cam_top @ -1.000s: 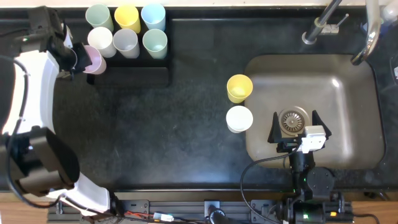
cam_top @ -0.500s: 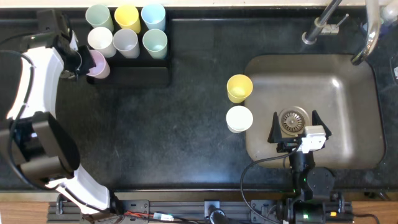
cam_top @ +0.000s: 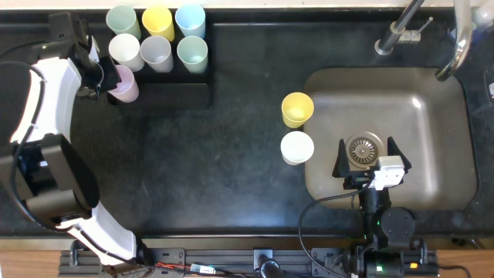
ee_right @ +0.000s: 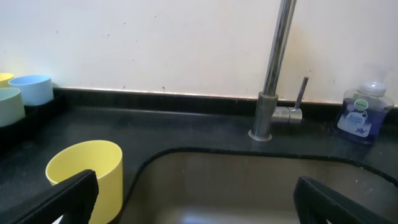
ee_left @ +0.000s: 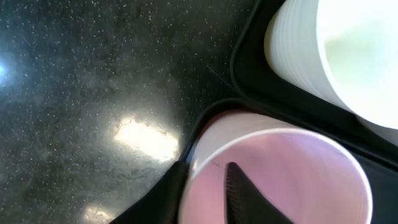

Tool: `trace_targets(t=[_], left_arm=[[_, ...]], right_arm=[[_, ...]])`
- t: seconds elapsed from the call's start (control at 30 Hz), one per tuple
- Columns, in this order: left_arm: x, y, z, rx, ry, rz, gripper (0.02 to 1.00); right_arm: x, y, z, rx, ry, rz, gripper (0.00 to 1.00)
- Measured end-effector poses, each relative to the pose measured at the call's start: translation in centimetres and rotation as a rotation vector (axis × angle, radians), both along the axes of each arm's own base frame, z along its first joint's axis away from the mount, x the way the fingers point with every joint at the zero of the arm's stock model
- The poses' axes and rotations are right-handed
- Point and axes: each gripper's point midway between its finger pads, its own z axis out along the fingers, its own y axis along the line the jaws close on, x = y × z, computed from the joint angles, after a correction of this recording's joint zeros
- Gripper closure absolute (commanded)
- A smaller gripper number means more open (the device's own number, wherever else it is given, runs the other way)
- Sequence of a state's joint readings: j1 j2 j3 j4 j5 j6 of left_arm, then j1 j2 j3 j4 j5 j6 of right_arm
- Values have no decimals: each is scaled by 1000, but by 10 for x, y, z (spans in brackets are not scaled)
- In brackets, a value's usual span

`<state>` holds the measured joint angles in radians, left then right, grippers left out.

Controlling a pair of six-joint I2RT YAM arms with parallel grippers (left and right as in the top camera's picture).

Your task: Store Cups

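Left gripper (cam_top: 98, 76) is open around the rim of the pink cup (cam_top: 124, 83): in the left wrist view one finger (ee_left: 239, 194) sits inside the cup and the other is by the outer wall. Pink cup is upright at the left front corner of the black tray (cam_top: 181, 94), right at the tray rim (ee_left: 247, 84). It's just beside the white cup (cam_top: 124, 48) in the row behind.

Rest of tray, left to right:
- back row: mint cup (cam_top: 122, 18), yellow cup (cam_top: 157, 20), blue cup (cam_top: 190, 19)
- middle row after the white one: grey cup (cam_top: 156, 51), green cup (cam_top: 192, 52)

Two cups stand on the dark counter (cam_top: 216, 170), just left of the sink (cam_top: 440, 100) and well apart from the tray: a second yellow cup (cam_top: 297, 109), and below it in the top view a second white cup (cam_top: 296, 147), nearly touching.

Right gripper (cam_top: 367, 157) hangs over the sink by the drain (cam_top: 364, 147), fingers spread wide, nothing between them. Its wrist view shows the loose yellow cup nearby, the faucet (ee_right: 277, 68) and a soap bottle (ee_right: 364, 115) by the wall.
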<state>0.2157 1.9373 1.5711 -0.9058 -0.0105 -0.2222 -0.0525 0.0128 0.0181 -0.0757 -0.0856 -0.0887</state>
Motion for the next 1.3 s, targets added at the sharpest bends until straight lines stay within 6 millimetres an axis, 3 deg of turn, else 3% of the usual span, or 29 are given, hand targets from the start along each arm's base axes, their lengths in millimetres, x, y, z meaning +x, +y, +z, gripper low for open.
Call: trace_targets(t=[0.07, 0.1, 0.17, 0.23, 0.3, 0.37, 0.43, 0.5, 0.57, 0.63, 0.7, 0.87, 0.97, 1.07, 1.3], left_arm=[[-4, -2, 4, 0, 7, -6, 373], [-6, -4, 10, 3, 1, -10, 213], [-11, -7, 34, 18, -36, -13, 18], [-16, -14, 73, 47, -96, -18, 18], [-19, -27, 128, 83, -186, -30, 18], [-19, -49, 187, 106, -300, -61, 20], [-22, -86, 241, 102, -408, -113, 18], [-31, -126, 271, 70, -462, -171, 18], [-40, -167, 279, 23, -455, -224, 18], [-45, -208, 268, -19, -398, -264, 18], [-46, -246, 243, -43, -321, -302, 18], [-47, -338, 153, -34, -117, -409, 18], [-52, -381, 112, -35, -53, -468, 18], [-58, -407, 86, -46, -13, -495, 18], [-52, -420, 47, -66, 50, -484, 18]], right_arm=[[0, 0, 0, 0, 0, 0, 5], [0, 0, 0, 0, 0, 0, 5], [0, 0, 0, 0, 0, -1, 5], [0, 0, 0, 0, 0, 0, 3], [0, 0, 0, 0, 0, -1, 3], [0, 0, 0, 0, 0, 0, 3], [0, 0, 0, 0, 0, -1, 3], [0, 0, 0, 0, 0, -1, 3], [0, 0, 0, 1, 0, 0, 3], [0, 0, 0, 0, 0, 0, 3], [0, 0, 0, 0, 0, 0, 5], [0, 0, 0, 1, 0, 0, 5], [0, 0, 0, 2, 1, -1, 3], [0, 0, 0, 3, 0, -1, 3], [0, 0, 0, 3, 0, 0, 3]])
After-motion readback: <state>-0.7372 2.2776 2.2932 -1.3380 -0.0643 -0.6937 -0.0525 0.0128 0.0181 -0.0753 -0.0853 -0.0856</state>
